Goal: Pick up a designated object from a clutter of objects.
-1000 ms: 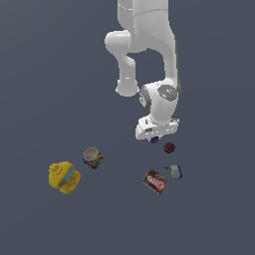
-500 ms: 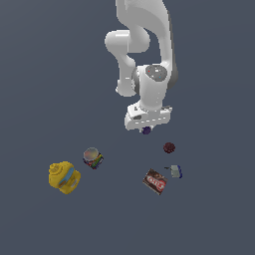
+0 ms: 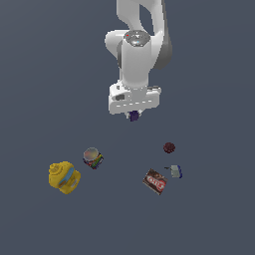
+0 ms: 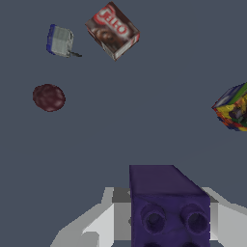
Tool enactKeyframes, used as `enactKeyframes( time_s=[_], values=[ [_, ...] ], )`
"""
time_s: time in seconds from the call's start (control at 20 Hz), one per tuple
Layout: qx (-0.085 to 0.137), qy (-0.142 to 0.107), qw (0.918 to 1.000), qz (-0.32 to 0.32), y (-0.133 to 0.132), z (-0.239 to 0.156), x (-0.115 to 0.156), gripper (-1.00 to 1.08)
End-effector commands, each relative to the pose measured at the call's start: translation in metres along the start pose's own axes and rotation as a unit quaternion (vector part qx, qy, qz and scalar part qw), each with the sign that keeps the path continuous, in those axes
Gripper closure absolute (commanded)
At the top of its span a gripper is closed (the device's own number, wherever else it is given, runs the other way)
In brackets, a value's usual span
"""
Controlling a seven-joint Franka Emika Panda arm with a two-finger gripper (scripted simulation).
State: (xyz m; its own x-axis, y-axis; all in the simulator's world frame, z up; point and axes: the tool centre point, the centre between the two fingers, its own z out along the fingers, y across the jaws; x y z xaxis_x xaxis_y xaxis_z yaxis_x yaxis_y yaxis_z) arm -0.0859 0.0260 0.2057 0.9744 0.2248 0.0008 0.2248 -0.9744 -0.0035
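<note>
The designated object is a small dark purple block (image 3: 133,116) with round stud holes, and it fills the near part of the wrist view (image 4: 166,202). My gripper (image 3: 133,114) is shut on it and holds it well above the floor. The rest of the clutter lies below: a dark red ball (image 3: 169,147) (image 4: 48,97), a brown-red box (image 3: 155,181) (image 4: 112,30), a grey-blue piece (image 3: 174,171) (image 4: 60,40), a multicoloured can (image 3: 92,158) (image 4: 234,108) and a yellow jug with a blue band (image 3: 64,176).
The white arm (image 3: 137,50) rises straight up from the gripper to the top of the exterior view. The ball, box and grey-blue piece lie toward the exterior view's right, the can and jug toward its left.
The gripper has risen with the purple block in it and swung toward the exterior view's left, away from the dark red ball. The other items have not moved.
</note>
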Motion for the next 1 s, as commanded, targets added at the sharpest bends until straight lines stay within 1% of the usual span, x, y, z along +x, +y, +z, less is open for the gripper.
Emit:
enactKeyframes(
  time_s=[0.0,0.6,0.95],
  values=[
    [0.001,0.0,1.0,0.0,0.015,-0.023,-0.007,1.08],
    [0.0,0.0,1.0,0.001,0.089,-0.131,-0.035,1.08],
    [-0.001,0.0,1.0,0.001,0.122,-0.179,-0.045,1.08]
  ],
)
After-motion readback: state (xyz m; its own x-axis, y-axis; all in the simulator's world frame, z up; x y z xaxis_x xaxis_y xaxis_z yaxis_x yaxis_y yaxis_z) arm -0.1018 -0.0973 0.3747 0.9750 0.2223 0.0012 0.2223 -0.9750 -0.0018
